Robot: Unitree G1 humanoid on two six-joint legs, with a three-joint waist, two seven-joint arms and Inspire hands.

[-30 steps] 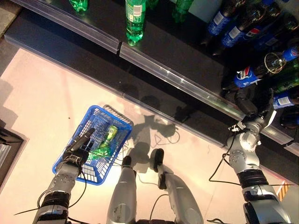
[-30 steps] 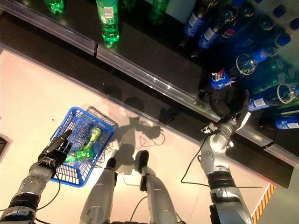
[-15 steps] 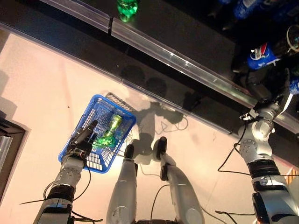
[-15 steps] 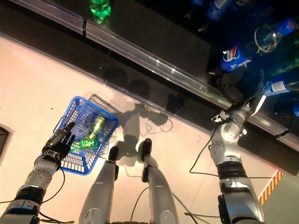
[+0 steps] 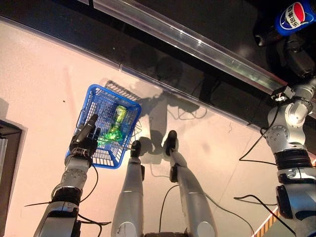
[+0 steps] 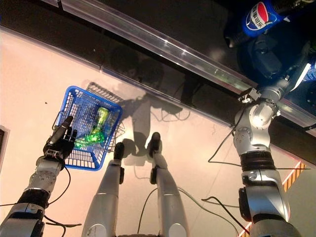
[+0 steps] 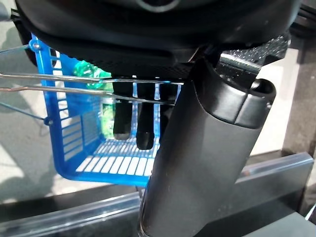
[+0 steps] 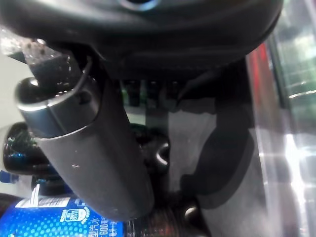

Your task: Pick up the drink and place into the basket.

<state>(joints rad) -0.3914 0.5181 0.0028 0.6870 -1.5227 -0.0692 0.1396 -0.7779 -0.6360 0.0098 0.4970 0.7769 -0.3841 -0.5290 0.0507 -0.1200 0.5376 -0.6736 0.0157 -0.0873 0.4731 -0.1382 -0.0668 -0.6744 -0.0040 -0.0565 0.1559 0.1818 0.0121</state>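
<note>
A blue wire basket (image 5: 84, 105) hangs at my left side with green bottles lying in it. My left hand (image 5: 84, 142) is at the basket's near rim with its fingers (image 7: 123, 114) straight, reaching over the inside, and the metal handles (image 7: 59, 82) cross under the palm. My right hand (image 6: 268, 58) is raised at the shelf, open, just below a dark cola bottle with a blue label (image 6: 260, 16). Past its thumb (image 8: 84, 148), more dark bottles (image 8: 49, 217) stand close.
A long shelf with a clear front rail (image 5: 197, 43) runs across the top. A lower dark ledge (image 5: 163, 81) runs beneath it. A dark frame (image 5: 9, 148) lies at the left edge of the pale floor. Striped floor marking (image 6: 292, 174) shows at the right.
The whole view has shifted, so the shelf's green bottles have left the picture. The left hand stays at the basket and the right hand stays up by the cola bottles.
</note>
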